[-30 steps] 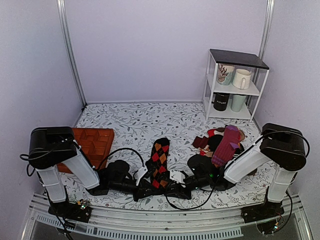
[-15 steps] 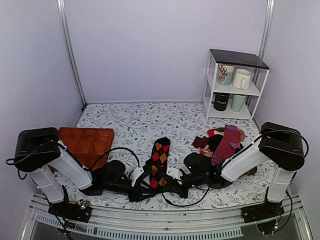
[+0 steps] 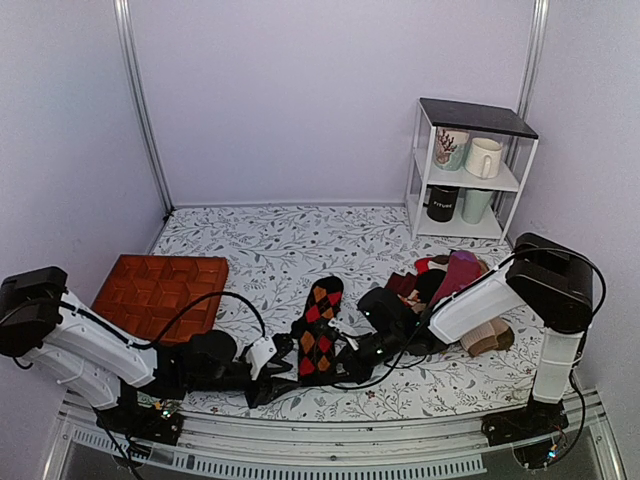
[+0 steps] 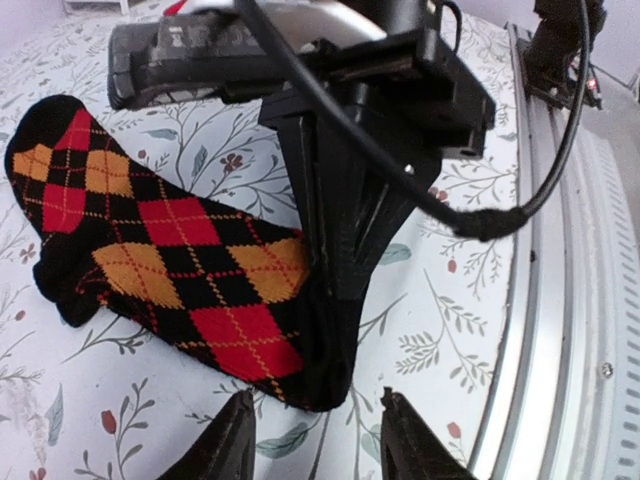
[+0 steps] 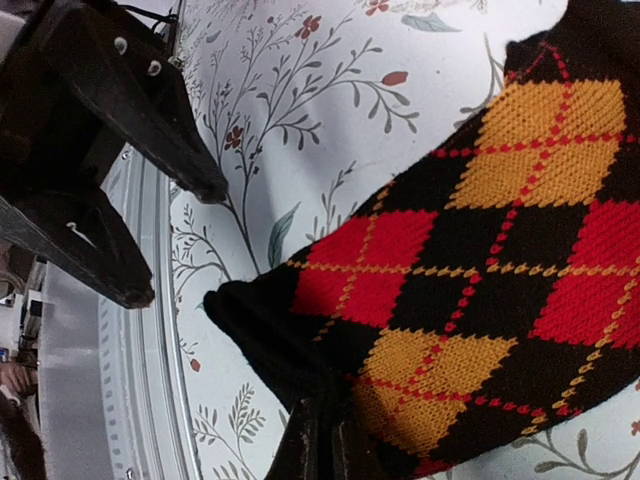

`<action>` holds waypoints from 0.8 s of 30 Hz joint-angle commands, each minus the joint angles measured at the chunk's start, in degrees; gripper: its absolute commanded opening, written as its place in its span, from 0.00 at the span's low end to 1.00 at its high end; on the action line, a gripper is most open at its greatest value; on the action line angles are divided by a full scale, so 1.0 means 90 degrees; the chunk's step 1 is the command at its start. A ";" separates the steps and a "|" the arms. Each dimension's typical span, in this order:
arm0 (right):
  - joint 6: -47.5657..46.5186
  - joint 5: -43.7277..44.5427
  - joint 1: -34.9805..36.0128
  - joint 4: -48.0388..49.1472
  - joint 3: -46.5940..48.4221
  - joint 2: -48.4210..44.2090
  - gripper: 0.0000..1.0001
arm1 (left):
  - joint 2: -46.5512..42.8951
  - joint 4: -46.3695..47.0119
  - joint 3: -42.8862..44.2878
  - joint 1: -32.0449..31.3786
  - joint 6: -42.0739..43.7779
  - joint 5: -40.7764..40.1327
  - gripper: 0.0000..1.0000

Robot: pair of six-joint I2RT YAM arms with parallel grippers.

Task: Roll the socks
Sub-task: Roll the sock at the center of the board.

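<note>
Here, right jaws pinch the knit argyle socks (image 3: 316, 332) (soft, flat); left jaws parted, empty.

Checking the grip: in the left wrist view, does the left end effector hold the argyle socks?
No, the left end effector is open, fingers not touching the socks.

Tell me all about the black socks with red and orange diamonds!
The black knit socks with red and orange argyle diamonds lie stretched out on the flowery tablecloth, rounded end pointing away from the arms. The fingers of the right gripper pinch the near end; the open fingers of the left gripper hover just beside it.
</note>
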 commanded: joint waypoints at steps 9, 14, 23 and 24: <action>0.0763 -0.0004 -0.0080 -0.1263 0.0209 0.0713 0.00 | 0.1208 0.0974 0.0438 -0.0225 0.0888 -0.0460 0.42; 0.0796 -0.0009 -0.0074 -0.1266 0.0227 0.0755 0.00 | 0.1405 0.1181 0.0490 -0.0226 0.0924 -0.0381 0.42; 0.0773 -0.0014 -0.0073 -0.1280 0.0198 0.0844 0.00 | 0.1939 0.1502 0.0452 -0.0216 0.0665 -0.0232 0.30; 0.0767 -0.0014 -0.0072 -0.1280 0.0200 0.0854 0.00 | 0.1997 0.1619 0.0427 -0.0216 0.0630 -0.0233 0.29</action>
